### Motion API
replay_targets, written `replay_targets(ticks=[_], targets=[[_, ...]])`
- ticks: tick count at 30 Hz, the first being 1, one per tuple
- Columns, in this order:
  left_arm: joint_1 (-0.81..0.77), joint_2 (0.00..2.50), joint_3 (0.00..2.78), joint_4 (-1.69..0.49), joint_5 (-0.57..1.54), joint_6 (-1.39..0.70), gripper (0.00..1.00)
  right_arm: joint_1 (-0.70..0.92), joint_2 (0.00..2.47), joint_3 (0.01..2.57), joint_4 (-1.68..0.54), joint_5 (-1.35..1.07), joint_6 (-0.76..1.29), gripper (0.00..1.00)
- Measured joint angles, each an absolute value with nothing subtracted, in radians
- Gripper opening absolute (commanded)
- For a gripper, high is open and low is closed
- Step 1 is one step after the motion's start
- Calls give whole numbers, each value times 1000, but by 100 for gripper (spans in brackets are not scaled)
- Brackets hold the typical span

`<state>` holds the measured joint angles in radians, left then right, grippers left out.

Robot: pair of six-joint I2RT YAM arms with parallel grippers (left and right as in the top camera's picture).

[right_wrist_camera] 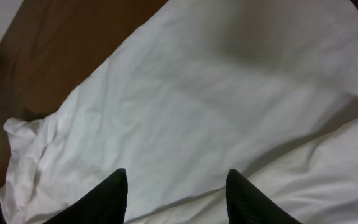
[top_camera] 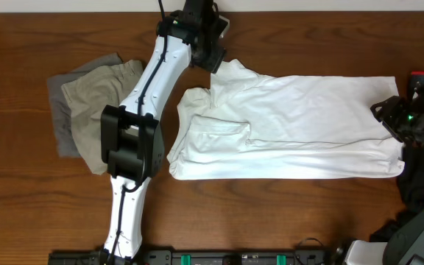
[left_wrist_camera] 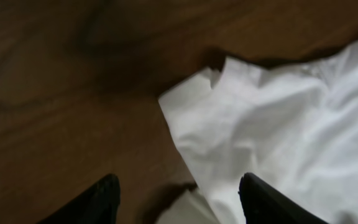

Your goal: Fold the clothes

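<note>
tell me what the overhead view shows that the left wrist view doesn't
Only overhead: the khaki shorts lying on a grey piece at the left, and the right gripper at the shirt's right end. Only left wrist: a close look at the left gripper, fingers apart above a corner of the shirt. Both: the white T-shirt and the wooden table.

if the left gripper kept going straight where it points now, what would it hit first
Most likely the white T-shirt: its edge lies just ahead of the open left gripper, with the wooden table beneath. Depth is hard to judge from the wrist view.
</note>
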<state>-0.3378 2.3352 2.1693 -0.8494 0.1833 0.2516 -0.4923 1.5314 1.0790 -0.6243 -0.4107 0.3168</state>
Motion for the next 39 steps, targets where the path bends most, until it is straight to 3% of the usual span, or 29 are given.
replay_targets(ticks=[15, 21, 25, 27, 39], targets=[[-338, 2519, 2164, -687, 176, 253, 57, -492, 1531, 1079, -624, -411, 317, 50], [-339, 2524, 2164, -670, 176, 256, 34, -492, 1531, 1079, -624, -411, 317, 50], [-342, 2532, 2164, -672, 176, 254, 11, -492, 1531, 1079, -623, -411, 317, 49], [-342, 2533, 2164, -673, 176, 262, 6, -492, 1531, 1079, -622, -411, 317, 49], [-341, 2486, 2165, -638, 176, 267, 6, -492, 1531, 1079, -620, -411, 317, 49]])
